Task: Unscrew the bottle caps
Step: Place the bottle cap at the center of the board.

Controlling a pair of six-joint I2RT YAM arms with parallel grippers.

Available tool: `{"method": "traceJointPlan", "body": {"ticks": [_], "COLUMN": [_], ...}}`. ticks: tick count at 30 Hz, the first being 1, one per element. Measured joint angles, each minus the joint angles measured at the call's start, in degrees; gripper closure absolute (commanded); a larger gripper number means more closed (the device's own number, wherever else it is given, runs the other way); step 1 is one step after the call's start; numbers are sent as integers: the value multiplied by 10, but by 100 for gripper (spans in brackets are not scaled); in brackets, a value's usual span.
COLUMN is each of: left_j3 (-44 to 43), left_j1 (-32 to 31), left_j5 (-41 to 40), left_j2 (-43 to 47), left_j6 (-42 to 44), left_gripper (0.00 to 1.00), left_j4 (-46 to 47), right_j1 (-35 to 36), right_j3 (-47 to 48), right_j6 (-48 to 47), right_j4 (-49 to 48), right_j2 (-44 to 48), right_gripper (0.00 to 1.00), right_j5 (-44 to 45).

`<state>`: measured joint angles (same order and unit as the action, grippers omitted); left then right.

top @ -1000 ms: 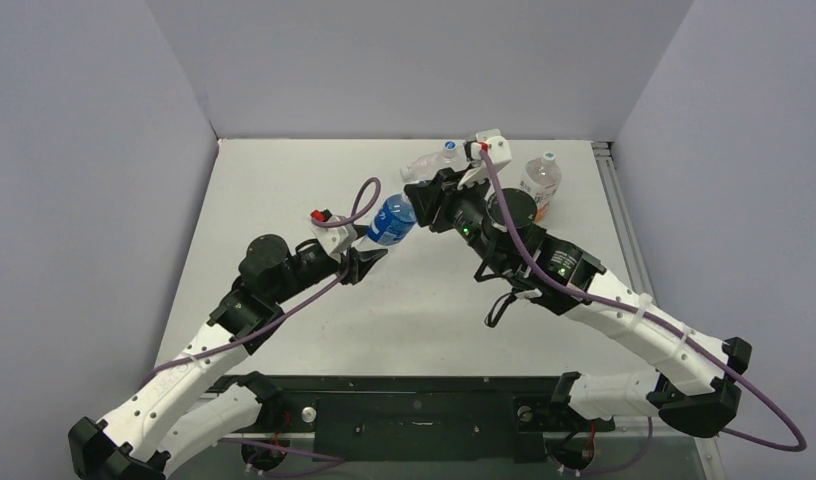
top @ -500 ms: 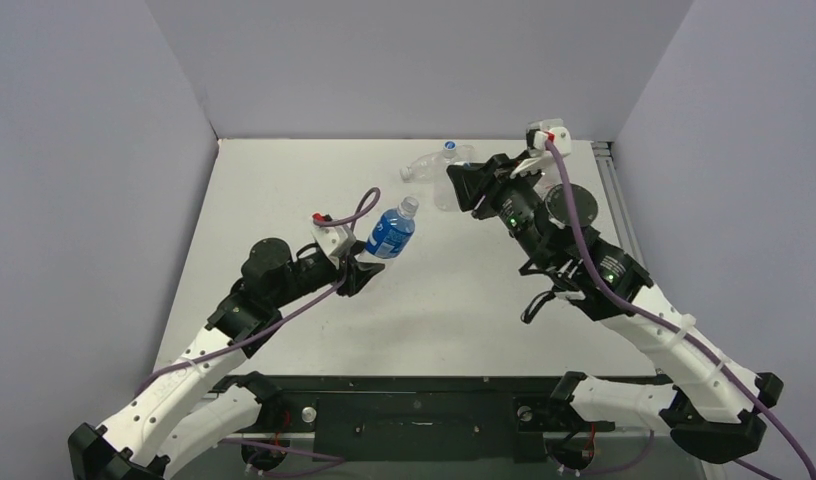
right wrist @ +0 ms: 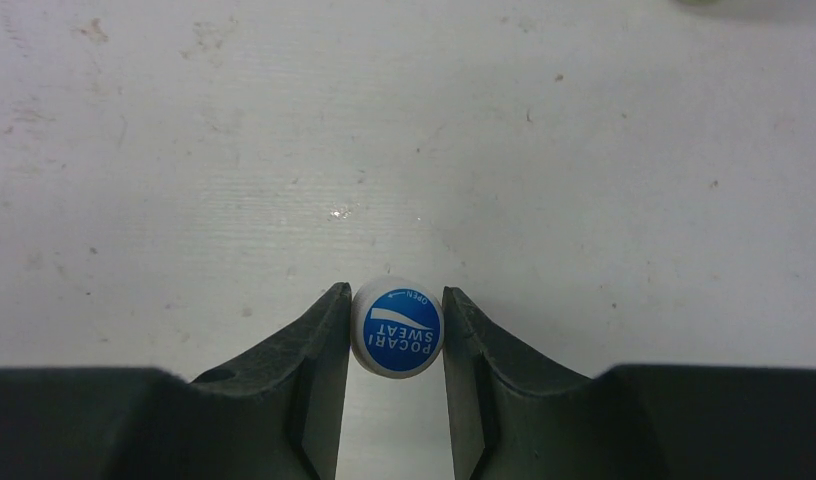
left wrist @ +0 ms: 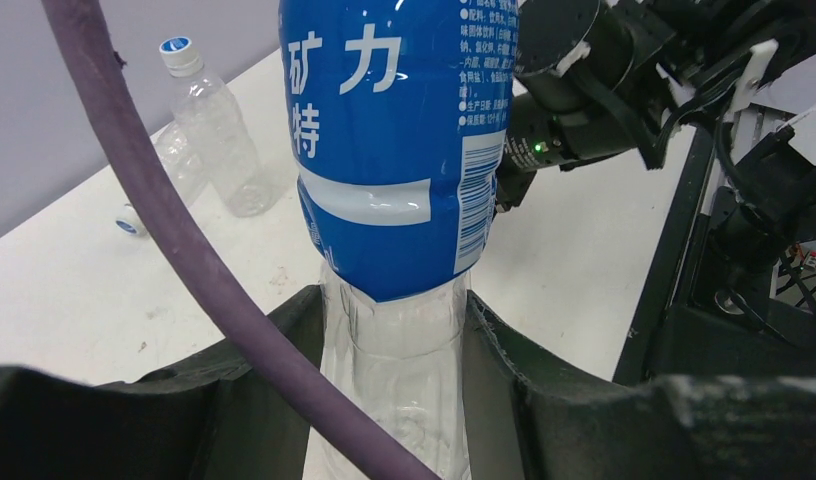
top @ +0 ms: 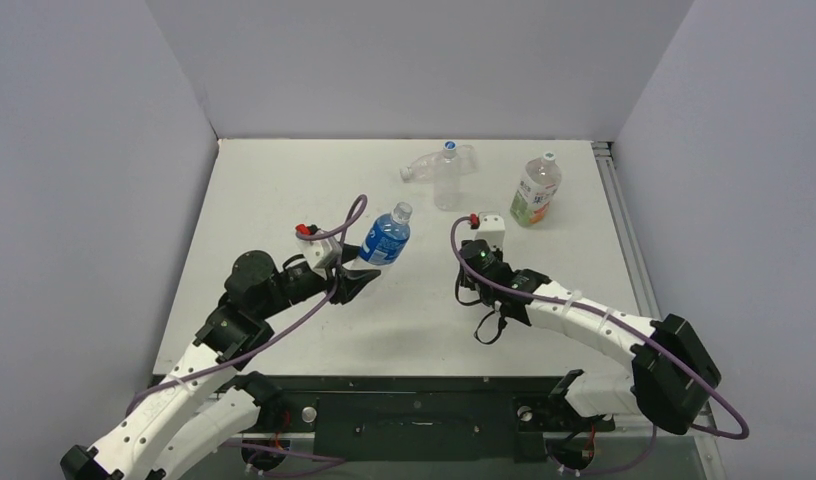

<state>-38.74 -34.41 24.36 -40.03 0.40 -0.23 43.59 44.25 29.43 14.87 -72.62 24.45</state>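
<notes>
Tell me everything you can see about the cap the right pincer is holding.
The cap is small, round, plastic-looking: a white rim around a blue top printed POCARI SWEAT and OPEN with an arrow. Off any bottle, it faces the wrist camera, pinched at its sides by the right pincer's fingers, over the white table.

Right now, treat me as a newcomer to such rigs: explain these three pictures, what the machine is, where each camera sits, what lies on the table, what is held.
These are two robot arms bolted at the near edge of a white table. One picture looks down from above and behind them; the other two come from a camera on each wrist. The left pincer grips the clear base of a blue-labelled bottle, held tilted. The right pincer pinches a small blue-and-white cap. Near the far edge are two plain bottles, and an orange-and-green labelled bottle to their right.
</notes>
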Motion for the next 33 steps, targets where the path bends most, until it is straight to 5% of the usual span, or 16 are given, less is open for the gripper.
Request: {"method": "traceJointPlan", "body": {"ticks": [16,21,23,30,33], "left_j3": [12,16,19,31,38], "left_j1": [0,0,0,0,0], "left_j5": [10,10,10,9,9], "left_j2": [30,30,30,30,26], "left_j6": [1,1,1,-9,-15], "left_gripper": [100,100,100,100,100], "left_j4": [0,3,4,13,26], "right_j1": [-3,-5,-5,-5,-5], "right_j3": [-121,-123,-123,-105,-28], "right_j6": [90,93,94,82,55], "right_j4": [-182,-197,-200,-157,-113], "right_j2": [-109,-126,-125,-60,30], "right_gripper": [100,62,54,38,35], "right_j5": [58,58,58,54,48]}}
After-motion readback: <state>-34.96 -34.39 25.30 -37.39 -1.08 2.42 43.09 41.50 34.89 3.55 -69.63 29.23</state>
